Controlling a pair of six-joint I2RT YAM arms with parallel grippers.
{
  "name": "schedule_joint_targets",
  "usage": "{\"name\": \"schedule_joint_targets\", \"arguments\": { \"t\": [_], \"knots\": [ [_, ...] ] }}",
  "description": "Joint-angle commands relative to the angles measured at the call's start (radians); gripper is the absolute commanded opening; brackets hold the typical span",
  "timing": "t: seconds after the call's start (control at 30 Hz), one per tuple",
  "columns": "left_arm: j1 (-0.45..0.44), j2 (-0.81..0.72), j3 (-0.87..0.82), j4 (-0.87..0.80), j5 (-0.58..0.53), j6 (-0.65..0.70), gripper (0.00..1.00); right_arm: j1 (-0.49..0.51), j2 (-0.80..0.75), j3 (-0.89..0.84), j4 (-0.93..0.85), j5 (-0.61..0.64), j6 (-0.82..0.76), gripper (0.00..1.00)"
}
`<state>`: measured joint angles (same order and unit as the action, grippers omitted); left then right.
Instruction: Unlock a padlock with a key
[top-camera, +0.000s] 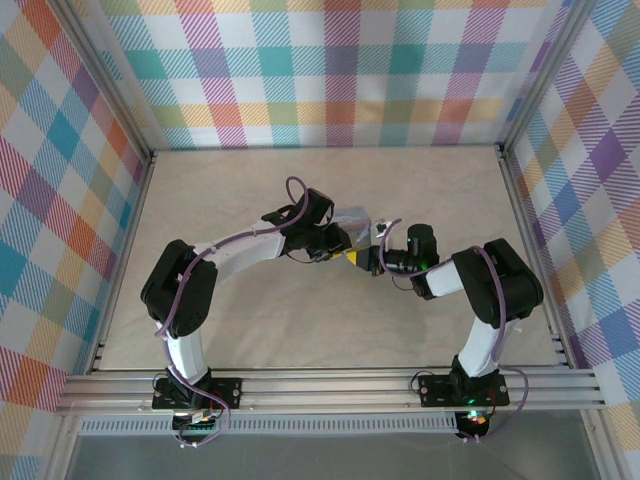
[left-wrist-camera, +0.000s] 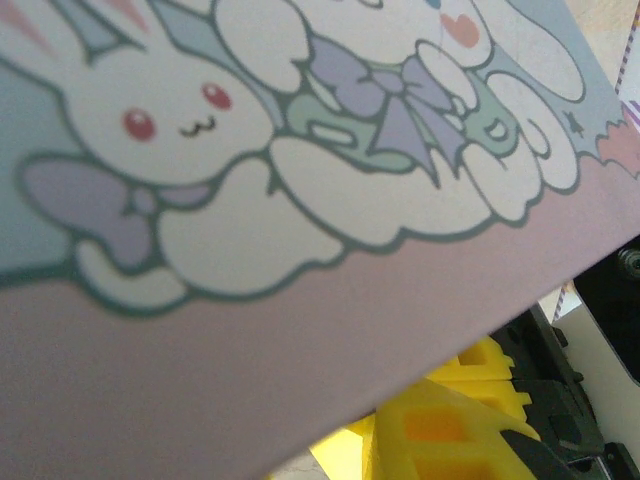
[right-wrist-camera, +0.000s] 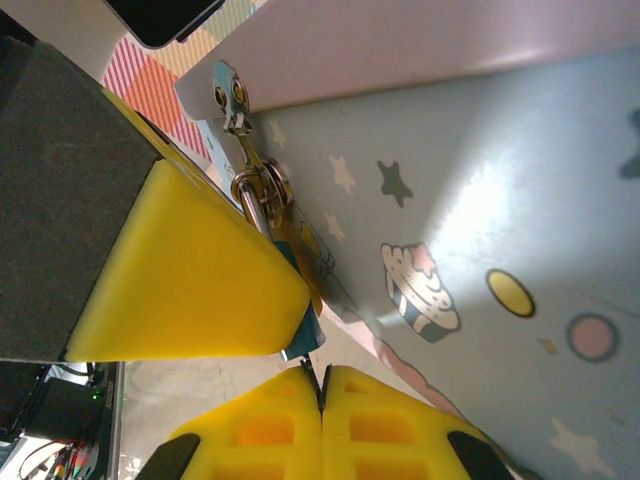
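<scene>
Left hand (top-camera: 343, 242) grips the padlock on the pale blue tin (top-camera: 356, 217) at the frame's centre. We see the right hand (right-wrist-camera: 320, 400), pads pressed together, lower centre, just below the padlock (right-wrist-camera: 262, 192) hanging from the tin's clasp (right-wrist-camera: 231, 96).

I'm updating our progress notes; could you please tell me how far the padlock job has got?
Done: both arms are at the tin. In hand: the right fingers, shut, sit under the padlock, the left fingers gripping it; I can't make out a key. Left: the padlock still hangs on the latch, so unlocking remains.
</scene>
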<state>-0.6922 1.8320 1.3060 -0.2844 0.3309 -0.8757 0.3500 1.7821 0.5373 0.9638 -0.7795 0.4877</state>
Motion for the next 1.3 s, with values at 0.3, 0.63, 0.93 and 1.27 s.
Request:
{"name": "schedule_joint_targets", "arguments": {
  "t": [0.3, 0.63, 0.93, 1.27],
  "knots": [
    [-0.021, 0.013, 0.001, 0.053, 0.029, 0.006, 0.27, 0.002, 0.041, 0.009, 0.042, 0.012, -0.022, 0.00],
    [0.019, -0.153, -0.086, 0.019, -0.059, 0.011, 0.61, 0.000, 0.033, 0.050, -0.177, -0.020, -0.073, 0.00],
    [0.004, -0.298, -0.391, 0.338, -0.140, -0.227, 0.61, 0.006, -0.063, 0.097, -0.479, -0.036, -0.004, 0.00],
    [-0.071, -0.272, -0.566, 0.673, -0.201, -0.459, 0.50, 0.044, -0.114, 0.129, -0.619, -0.019, 0.159, 0.00]
  ]
}}
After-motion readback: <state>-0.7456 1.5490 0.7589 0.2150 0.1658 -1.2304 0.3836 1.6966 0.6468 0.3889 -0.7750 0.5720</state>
